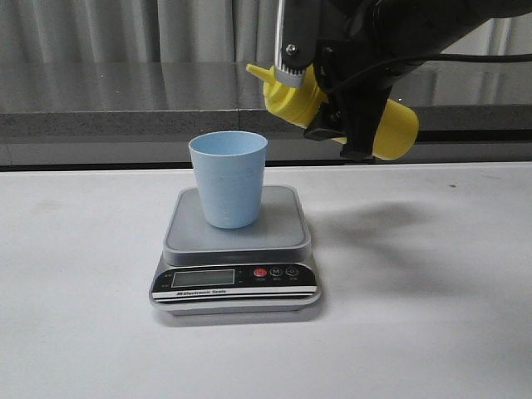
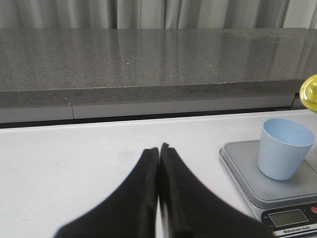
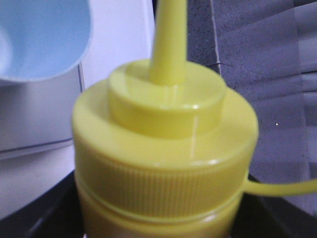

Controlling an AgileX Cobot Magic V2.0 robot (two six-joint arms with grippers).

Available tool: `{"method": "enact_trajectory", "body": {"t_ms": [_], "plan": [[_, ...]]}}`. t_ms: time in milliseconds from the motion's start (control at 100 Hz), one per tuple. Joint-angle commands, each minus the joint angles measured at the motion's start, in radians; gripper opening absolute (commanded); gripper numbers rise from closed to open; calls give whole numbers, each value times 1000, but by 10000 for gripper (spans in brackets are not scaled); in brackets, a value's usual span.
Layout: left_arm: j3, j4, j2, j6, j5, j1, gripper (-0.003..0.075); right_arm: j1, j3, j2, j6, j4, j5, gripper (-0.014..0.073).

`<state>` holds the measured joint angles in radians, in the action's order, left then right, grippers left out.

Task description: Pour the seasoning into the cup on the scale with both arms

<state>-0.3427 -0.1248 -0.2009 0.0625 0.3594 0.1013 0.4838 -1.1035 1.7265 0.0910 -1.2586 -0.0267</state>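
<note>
Yellow seasoning bottle (image 1: pixel 391 125) up in air near back edge, lying sideways, nozzle not over blue cup (image 1: pixel 229 179) yet. Right gripper (image 1: pixel 345 116) squeezes bottle tight. Cup sits on scale (image 1: pixel 283 229), counter middle. Left gripper (image 2: pixel 159 153) shut, empty. Next: slide nozzle over cup, tip slowly.

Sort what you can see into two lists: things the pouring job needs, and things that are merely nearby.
Needed for the job:
seasoning bottle, held tilted by the right end effector
cup
scale

Merely nearby:
grey counter ledge
curtain
left end effector, closed and idle
</note>
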Motion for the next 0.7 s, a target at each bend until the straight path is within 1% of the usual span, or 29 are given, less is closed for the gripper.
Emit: {"method": "enact_trajectory", "body": {"t_ms": [0,120,320,520,690], "plan": [[-25,-7,-7,-8,-75,-3,-20,16,-41,-54,-6,-76,37,237],[-25,-7,-7,-8,-75,-3,-20,37,-57,-54,-6,-153,109,237],[-25,-7,-7,-8,-75,-3,-20,68,-66,-44,-6,-279,174,237],[-25,-7,-7,-8,-75,-3,-20,90,-68,-15,-6,-355,234,237],[-25,-7,-7,-8,-75,-3,-20,122,-68,-2,-6,-450,310,237]]}}
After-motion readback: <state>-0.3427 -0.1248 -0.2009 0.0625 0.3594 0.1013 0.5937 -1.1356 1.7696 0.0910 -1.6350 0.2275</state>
